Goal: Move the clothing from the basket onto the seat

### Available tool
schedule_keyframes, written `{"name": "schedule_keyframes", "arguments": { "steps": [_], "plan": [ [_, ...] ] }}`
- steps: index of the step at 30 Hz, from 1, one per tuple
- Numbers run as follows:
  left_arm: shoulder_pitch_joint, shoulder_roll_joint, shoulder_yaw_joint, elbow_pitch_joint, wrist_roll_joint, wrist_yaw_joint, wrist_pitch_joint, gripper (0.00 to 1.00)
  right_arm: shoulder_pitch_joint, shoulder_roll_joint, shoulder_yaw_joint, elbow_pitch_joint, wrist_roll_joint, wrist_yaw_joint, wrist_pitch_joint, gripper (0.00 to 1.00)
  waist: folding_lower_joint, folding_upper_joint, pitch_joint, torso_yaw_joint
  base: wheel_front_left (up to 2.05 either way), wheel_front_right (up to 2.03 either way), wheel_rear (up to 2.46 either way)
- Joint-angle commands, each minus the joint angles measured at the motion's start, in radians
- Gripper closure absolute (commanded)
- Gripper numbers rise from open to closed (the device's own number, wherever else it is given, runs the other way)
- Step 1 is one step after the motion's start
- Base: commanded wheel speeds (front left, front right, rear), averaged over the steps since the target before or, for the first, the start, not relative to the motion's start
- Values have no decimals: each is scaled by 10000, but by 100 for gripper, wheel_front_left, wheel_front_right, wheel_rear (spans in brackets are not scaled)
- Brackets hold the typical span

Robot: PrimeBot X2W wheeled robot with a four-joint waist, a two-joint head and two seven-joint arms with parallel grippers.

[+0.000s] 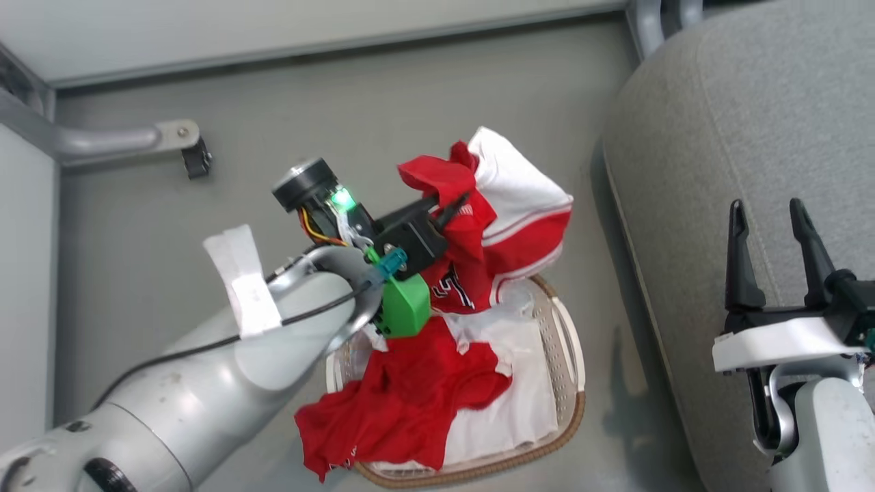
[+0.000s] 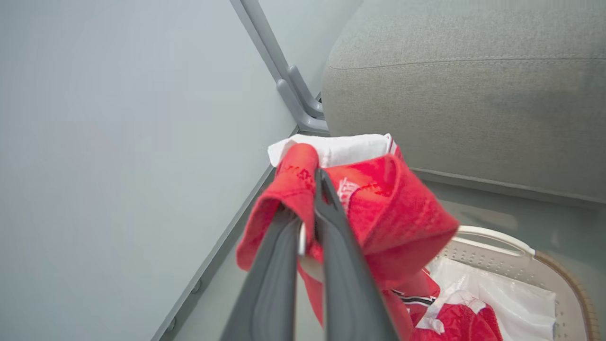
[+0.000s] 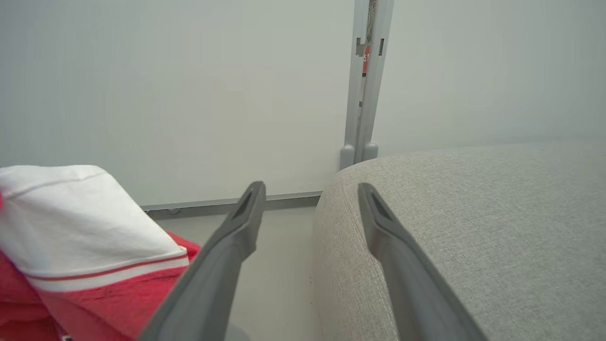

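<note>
While the red and white garment (image 1: 519,205) hangs lifted above the basket (image 1: 580,403), the left gripper (image 1: 456,203) pinches a red fold of it, fingers pressed tight together on the cloth. Its lower red part trails down toward the basket's contents, and I cannot tell whether it has come free of them. A second red jersey (image 1: 410,403) lies in the basket over the white liner (image 1: 526,410) and spills across the near rim. The seat (image 1: 738,137) stands to the right of the basket, a strip of floor between them, with no clothing on the part in view. Over its near edge the right gripper (image 1: 765,205) hovers empty, fingers spread wide. The step in hand looks like the carry of the first garment. The next move calls for enough height that the trailing cloth clears both the basket rim and the cushion's rounded edge, then for the right gripper to close on the garment before the left fingers part.
</note>
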Motion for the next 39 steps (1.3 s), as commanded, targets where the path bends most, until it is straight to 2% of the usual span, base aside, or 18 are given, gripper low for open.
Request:
{"name": "schedule_keyframes", "arguments": {
  "steps": [1,9,19,28,39],
  "plan": [
    [-191,153,68,-155,42,-39,-29,100,258,-37,44,22,34,-10,-4,0,1,45,-1324,204,0,0,0],
    [-1284,1234,425,-933,87,-65,393,100,681,-37,425,72,201,-10,-2,0,1,45,-1997,16,0,0,0],
    [-2465,1838,1136,-1547,-229,119,738,100,773,-35,1060,158,252,-10,-4,0,1,45,-2217,-93,0,0,0],
    [-2789,1945,1288,-2137,-295,261,810,100,407,-35,2285,670,-309,-10,-2,0,1,45,-2415,-23,0,0,0],
    [-2943,1701,1132,-2935,-247,288,824,100,-1323,-40,4196,2500,-1170,-10,-4,0,1,45,-2544,326,0,0,0]
  ]
}}
